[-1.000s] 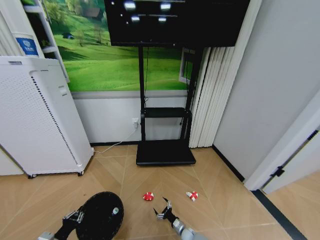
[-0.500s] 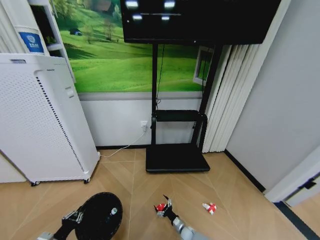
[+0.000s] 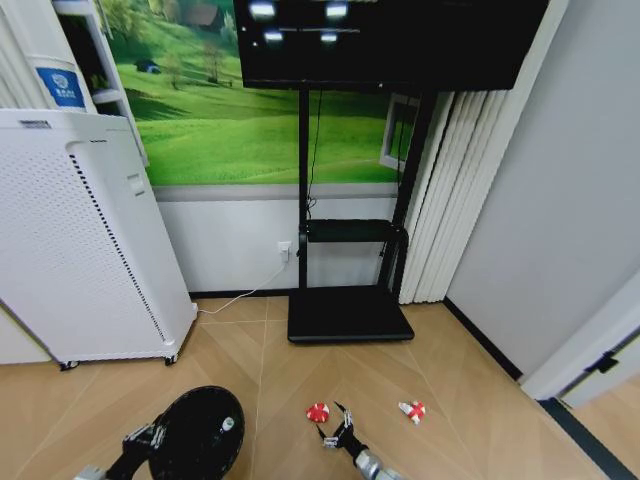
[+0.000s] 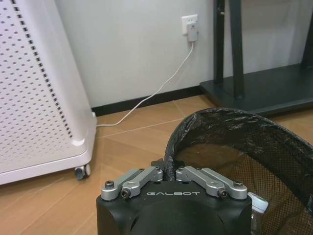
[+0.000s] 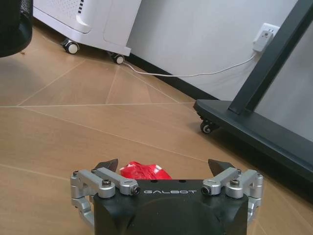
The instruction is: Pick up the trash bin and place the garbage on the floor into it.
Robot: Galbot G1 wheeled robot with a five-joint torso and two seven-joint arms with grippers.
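The black mesh trash bin (image 3: 195,440) hangs low at the left, and my left gripper (image 3: 150,437) is shut on its rim. The left wrist view shows those fingers (image 4: 146,175) pinching the bin's lined rim (image 4: 230,120). A small clear bottle (image 3: 228,425) lies inside the bin (image 4: 257,203). Two red-and-white wrapper pieces lie on the floor, one (image 3: 317,411) just ahead of my right gripper (image 3: 335,430) and one (image 3: 411,410) farther right. My right gripper (image 5: 164,166) is open and low over the floor, with the near wrapper (image 5: 144,171) right before it.
A tall white perforated appliance (image 3: 80,230) on castors stands at the left wall. The black TV stand base (image 3: 348,315) sits ahead, with a white cable (image 3: 240,298) running to a wall socket. A wall and door frame (image 3: 590,350) close off the right.
The whole picture has shifted, so the camera has moved. My open right gripper has stayed close to the left wrapper. The left gripper has kept its hold on the bin.
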